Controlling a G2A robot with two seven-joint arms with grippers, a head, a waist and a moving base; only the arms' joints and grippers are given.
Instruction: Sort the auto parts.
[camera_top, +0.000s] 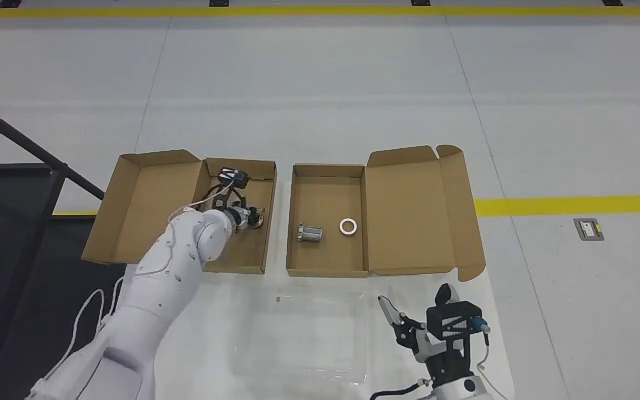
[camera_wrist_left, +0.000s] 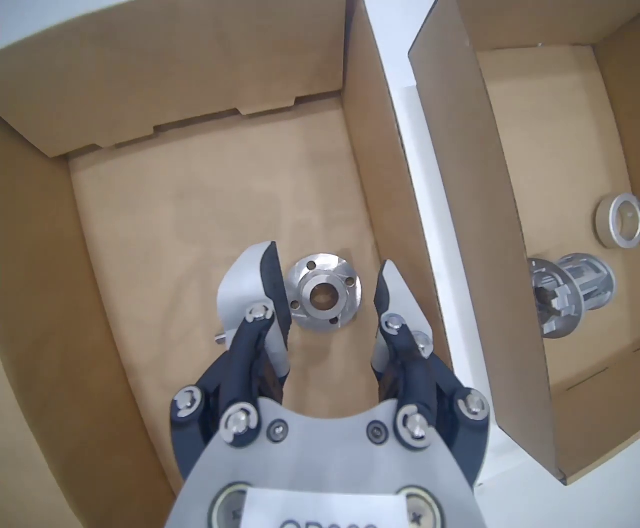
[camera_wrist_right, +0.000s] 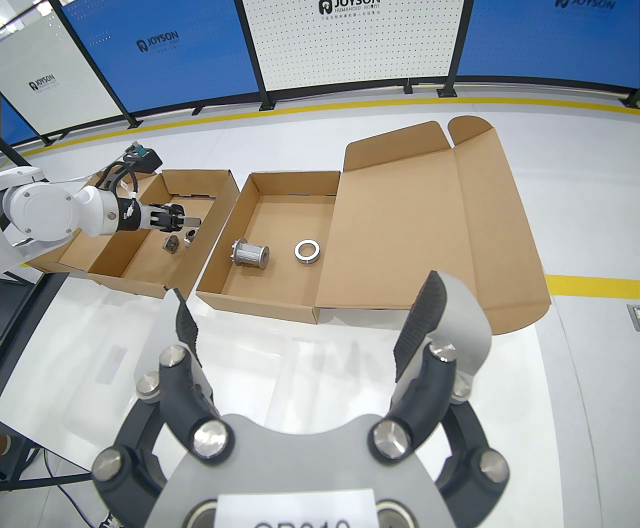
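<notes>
- Flanged disc (camera_wrist_left: 325, 295), a round metal part with small holes around a central bore, lies flat on the floor of the left box (camera_wrist_left: 150, 200), framed between the jaws of the left gripper (camera_wrist_left: 327, 264).
- Those jaws stand apart, wider than the disc, and are clamped on nothing.
- One dark pad (camera_wrist_left: 277, 295) is just beside the disc's rim, and I cannot tell whether it touches. The opposite pad is clearly off the disc.
- A small metal pin (camera_wrist_left: 218, 338) pokes out from behind the finger nearer the disc. The rest of that part is hidden.
- The left box is open-topped cardboard with its lid flap folded out flat on the side away from the other box.
- The right box (camera_wrist_right: 280, 220) stands just beside it, with a narrow strip of white counter (camera_wrist_right: 280, 360) between their walls. Its lid is folded out to the far side.
- On the right box's floor lie a ribbed hub (camera_wrist_right: 250, 253), resting on its side, and a metal ring (camera_wrist_right: 307, 251), lying flat. The two are near each other but not touching.
- The right gripper (camera_wrist_right: 305, 292) hovers over the counter at the robot's edge, well apart from both boxes. Its jaws are spread wide and hold nothing.
- A clear tray (camera_top: 300, 340) sits on the counter between that gripper and the boxes.
</notes>
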